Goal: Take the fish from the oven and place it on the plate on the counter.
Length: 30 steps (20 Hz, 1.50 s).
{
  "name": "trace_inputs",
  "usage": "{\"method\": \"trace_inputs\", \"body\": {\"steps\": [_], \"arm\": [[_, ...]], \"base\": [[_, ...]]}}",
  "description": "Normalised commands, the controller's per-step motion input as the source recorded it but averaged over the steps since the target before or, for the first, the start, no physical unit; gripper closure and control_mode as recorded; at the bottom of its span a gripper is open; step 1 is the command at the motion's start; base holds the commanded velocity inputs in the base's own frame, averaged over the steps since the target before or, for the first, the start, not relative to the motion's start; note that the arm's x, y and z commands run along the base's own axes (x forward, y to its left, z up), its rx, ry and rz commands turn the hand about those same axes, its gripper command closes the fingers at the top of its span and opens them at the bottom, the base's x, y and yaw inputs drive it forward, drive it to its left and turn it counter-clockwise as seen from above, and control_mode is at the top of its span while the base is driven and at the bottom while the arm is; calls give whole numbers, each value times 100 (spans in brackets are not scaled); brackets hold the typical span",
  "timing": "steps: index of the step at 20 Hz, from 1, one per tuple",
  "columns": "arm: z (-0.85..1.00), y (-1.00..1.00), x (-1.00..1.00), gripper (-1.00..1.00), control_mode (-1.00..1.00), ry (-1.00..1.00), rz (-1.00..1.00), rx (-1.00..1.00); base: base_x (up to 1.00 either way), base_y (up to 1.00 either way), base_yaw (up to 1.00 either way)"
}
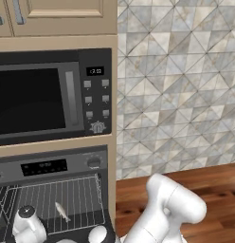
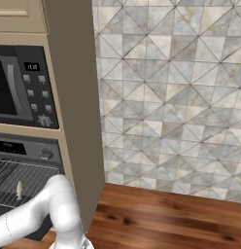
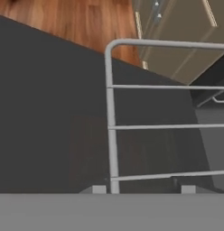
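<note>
Oven: black and steel, cavity open, lower part cut off by the frame edge. Wire rack: thin grey bars, rounded corner seen close in the hand view. Fish: slim, silvery-beige, pointed tail, lying on the rack (small and blurred from the right base view). Counter: reddish-brown wood grain, right of the oven. Gripper: two fingertips barely showing, set apart, poised over the rack's corner; nothing between them; whether they touch the bars cannot be told.
</note>
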Motion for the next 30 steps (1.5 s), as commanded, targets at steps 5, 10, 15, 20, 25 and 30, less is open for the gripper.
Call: {"method": "trace_inputs", "body": {"steps": [5, 10, 15, 20, 25, 30], "arm": [[-100, -14, -100, 100, -100, 7, 4, 0], [-43, -20, -96, 100, -100, 5, 5, 0], [94, -36, -61, 100, -100, -3, 2, 14], [100, -50, -50, 100, -100, -2, 0, 24], [100, -53, -12, 100, -100, 9, 0, 18], [100, -27, -1, 100, -100, 24, 0, 5]], "base": [[0, 0, 0], [0, 0, 0], [0, 0, 0], [0, 0, 0], [0, 0, 0], [0, 0, 0]]}}
